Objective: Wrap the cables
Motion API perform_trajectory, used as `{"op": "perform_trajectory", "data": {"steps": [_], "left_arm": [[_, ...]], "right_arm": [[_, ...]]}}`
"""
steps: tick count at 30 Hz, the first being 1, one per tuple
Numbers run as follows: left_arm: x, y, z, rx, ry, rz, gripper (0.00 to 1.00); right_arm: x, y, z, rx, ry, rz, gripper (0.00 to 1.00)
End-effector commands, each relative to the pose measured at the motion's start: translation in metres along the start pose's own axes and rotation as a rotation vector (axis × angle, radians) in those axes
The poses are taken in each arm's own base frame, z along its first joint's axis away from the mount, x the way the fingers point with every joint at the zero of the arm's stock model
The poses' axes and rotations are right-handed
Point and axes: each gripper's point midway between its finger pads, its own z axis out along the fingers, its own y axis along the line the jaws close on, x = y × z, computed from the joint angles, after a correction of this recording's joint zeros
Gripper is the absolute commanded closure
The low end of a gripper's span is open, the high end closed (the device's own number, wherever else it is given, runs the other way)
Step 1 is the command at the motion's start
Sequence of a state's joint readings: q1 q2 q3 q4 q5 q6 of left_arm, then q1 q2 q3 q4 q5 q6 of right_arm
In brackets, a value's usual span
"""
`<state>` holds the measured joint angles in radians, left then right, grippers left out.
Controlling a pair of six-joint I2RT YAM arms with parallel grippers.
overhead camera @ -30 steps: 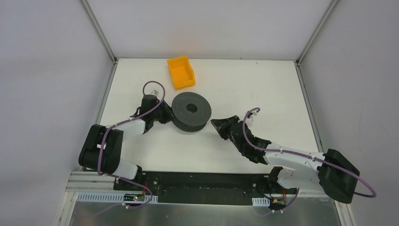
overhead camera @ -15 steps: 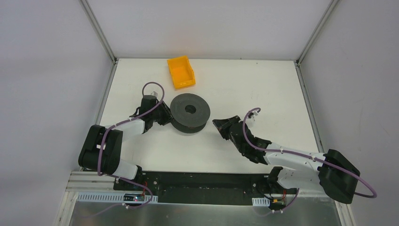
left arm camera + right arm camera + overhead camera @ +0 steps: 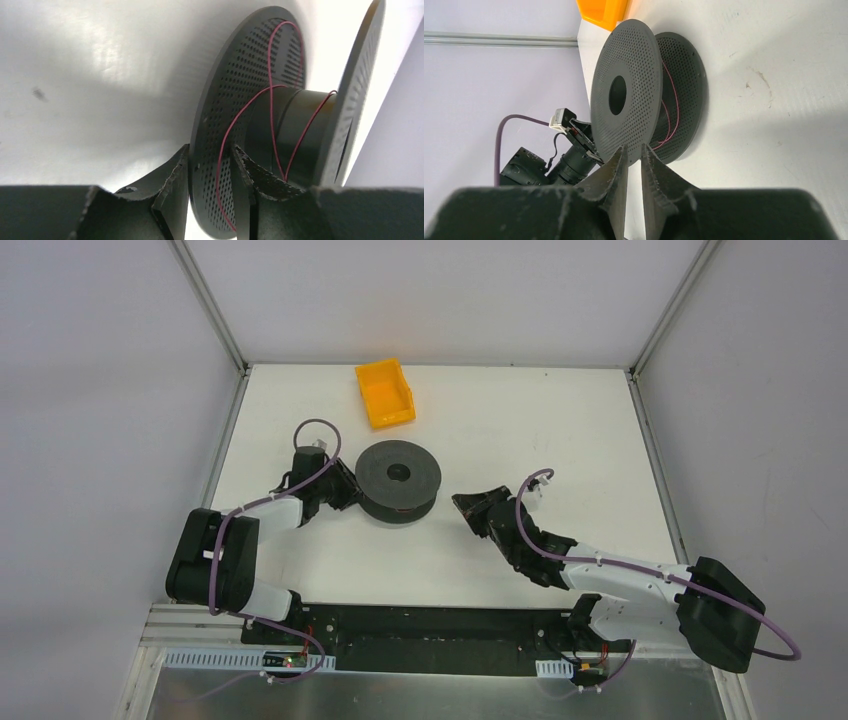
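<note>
Looping loose on the spool (image 3: pixel 235 100) — cables (image 3: pixel 270 110); bin (image 3: pixel 385 393) beyond.

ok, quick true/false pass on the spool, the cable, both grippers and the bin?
1. The left gripper straddles a flange of the spool. True.
2. The right gripper grips the spool. False: it hangs apart from it, with nothing between its jaws.
3. The red cable loops over the hub. True.
4. The spool sits inside the orange bin. False: it is outside the bin, nearer the arms.
</note>
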<state>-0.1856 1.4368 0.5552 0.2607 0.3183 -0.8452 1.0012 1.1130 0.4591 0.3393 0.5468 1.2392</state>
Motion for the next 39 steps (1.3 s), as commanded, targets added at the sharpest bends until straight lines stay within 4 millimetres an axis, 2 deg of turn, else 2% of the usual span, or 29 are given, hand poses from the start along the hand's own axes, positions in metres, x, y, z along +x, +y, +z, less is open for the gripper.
{"op": "perform_trajectory", "data": {"steps": [1, 13, 24, 39], "left_arm": [[-0.002, 0.004, -0.005, 0.022, -0.023, -0.056, 0.67], [-0.003, 0.007, -0.007, 0.049, -0.032, -0.126, 0.67], [0.003, 0.004, -0.011, 0.071, -0.011, -0.126, 0.74], [0.03, -0.006, -0.01, 0.106, 0.061, -0.088, 0.86]], "right_arm": [[-0.008, 0.008, -0.002, -0.023, -0.034, 0.0, 0.82], [-0.008, 0.008, -0.003, -0.025, -0.03, 0.001, 0.82], [-0.007, 0.009, -0.005, -0.02, -0.02, -0.027, 0.81], [-0.013, 0.001, -0.013, 0.009, -0.029, -0.108, 0.8]]}}
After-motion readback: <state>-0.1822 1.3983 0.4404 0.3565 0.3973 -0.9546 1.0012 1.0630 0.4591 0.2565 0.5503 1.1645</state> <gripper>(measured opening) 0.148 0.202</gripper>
